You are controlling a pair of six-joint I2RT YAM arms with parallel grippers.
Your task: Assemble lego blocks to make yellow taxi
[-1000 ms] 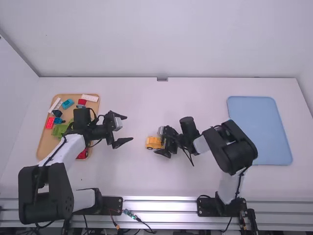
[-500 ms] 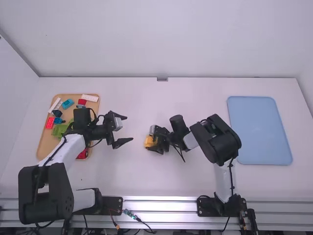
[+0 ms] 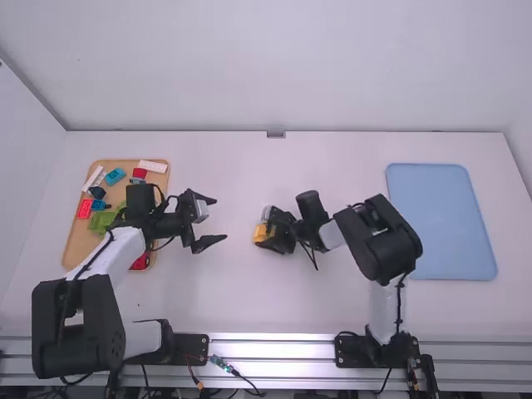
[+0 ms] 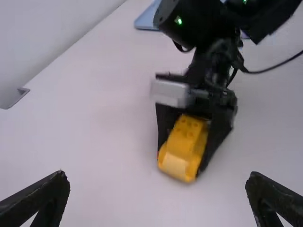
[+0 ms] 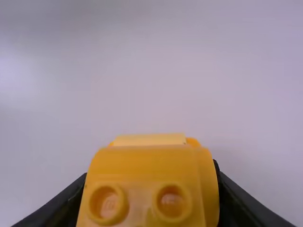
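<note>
Yellow taxi: the little block car [image 4: 187, 137] is well to the left of the blue tray [image 3: 449, 224], on the tray's near-middle level, with round studs turned towards the right wrist camera. Whether it touches the white table [image 3: 332, 303] I cannot tell.
Right gripper: the pincer [image 4: 181, 158] is closed in on the taxi's two sides, parted only by the width of the car (a snug fit, by the look of it).
Left gripper: its fingers [image 3: 221, 219] stand wide apart with nothing between them, farther left of the blue tray than the taxi is.
Tan tray: this one [image 3: 76, 249] lies farthest left of the blue tray, holding green, red, blue and white pieces.
Done: a studded yellow body and a paler yellow end piece sit together as one unit, so the build looks well advanced, perhaps complete.
Left: wheels and underside are hidden, so a missing part cannot be ruled out. If nothing is lacking, placing the car in the blue tray is probably what remains.
Risk: squeezing too hard while turning it could pop a block loose.
</note>
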